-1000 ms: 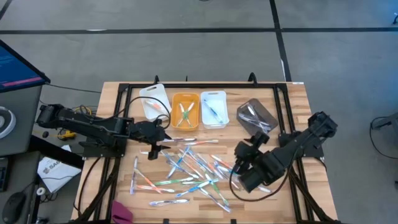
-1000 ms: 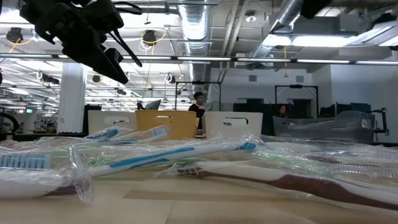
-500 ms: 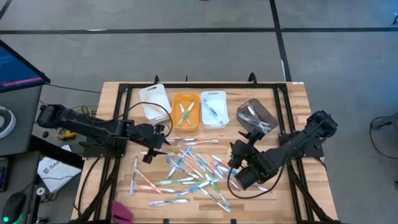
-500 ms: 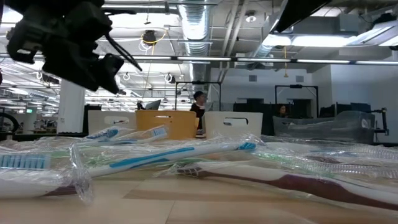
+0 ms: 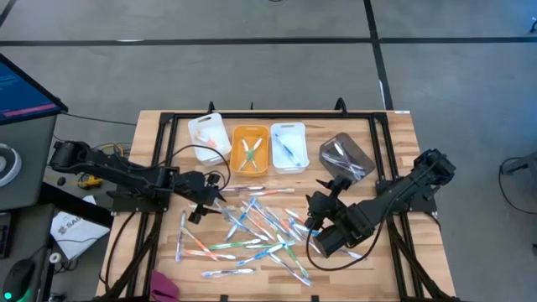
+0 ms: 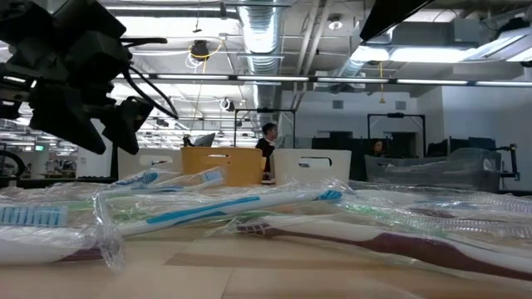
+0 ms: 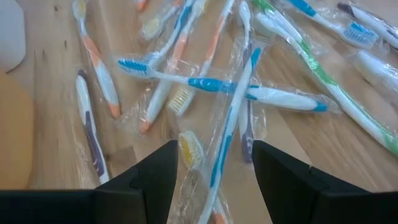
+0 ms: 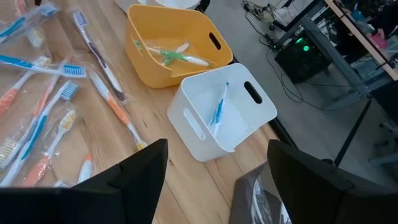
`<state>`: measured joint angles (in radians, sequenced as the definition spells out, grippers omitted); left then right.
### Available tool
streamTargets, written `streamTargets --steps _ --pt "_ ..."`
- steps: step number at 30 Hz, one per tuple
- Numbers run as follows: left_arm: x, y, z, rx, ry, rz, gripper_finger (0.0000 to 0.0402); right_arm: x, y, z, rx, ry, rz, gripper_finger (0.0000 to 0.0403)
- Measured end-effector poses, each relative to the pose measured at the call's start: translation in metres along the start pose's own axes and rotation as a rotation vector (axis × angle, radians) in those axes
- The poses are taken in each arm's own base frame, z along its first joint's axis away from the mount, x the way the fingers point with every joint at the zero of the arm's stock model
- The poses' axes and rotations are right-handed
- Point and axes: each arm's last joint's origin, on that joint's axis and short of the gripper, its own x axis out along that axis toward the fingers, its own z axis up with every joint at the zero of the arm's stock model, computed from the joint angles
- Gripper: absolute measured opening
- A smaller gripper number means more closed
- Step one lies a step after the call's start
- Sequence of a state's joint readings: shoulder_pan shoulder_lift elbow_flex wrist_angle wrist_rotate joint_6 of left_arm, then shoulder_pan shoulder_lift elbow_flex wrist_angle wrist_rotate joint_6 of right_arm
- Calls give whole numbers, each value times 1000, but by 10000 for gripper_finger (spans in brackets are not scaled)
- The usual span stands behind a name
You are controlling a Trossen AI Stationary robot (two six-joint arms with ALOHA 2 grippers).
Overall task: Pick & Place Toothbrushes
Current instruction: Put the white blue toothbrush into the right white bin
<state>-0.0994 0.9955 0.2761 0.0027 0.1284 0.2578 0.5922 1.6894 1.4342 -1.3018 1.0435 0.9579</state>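
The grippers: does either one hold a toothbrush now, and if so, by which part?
Nothing is held. The left gripper is open above the toothbrushes, empty between its fingers. The right gripper is open too, facing the bins.

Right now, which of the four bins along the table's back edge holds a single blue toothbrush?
The white rectangular plastic bin beside the orange plastic bin holds one blue toothbrush; the orange one holds two.

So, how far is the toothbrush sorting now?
Done: two toothbrushes lie in the orange bin and one in the white bin. In hand: nothing; the left gripper and right gripper hover open. Left: the pile of toothbrushes on the table.
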Motion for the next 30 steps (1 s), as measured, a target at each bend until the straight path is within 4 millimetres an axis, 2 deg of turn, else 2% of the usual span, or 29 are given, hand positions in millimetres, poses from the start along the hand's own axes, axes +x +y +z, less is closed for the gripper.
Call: streamTargets --steps 6,15,22,30 --pt "3 -4 -14 0 -5 -9 199 0 0 0 1 -1 0 270" --pt "5 -7 -23 10 -91 -14 199 2 -1 1 6 3 -6 270" --pt "8 -6 -23 12 -99 -7 199 6 -2 3 15 8 -13 270" --pt "21 -5 -26 11 -87 -8 199 8 -3 4 21 13 -21 270"
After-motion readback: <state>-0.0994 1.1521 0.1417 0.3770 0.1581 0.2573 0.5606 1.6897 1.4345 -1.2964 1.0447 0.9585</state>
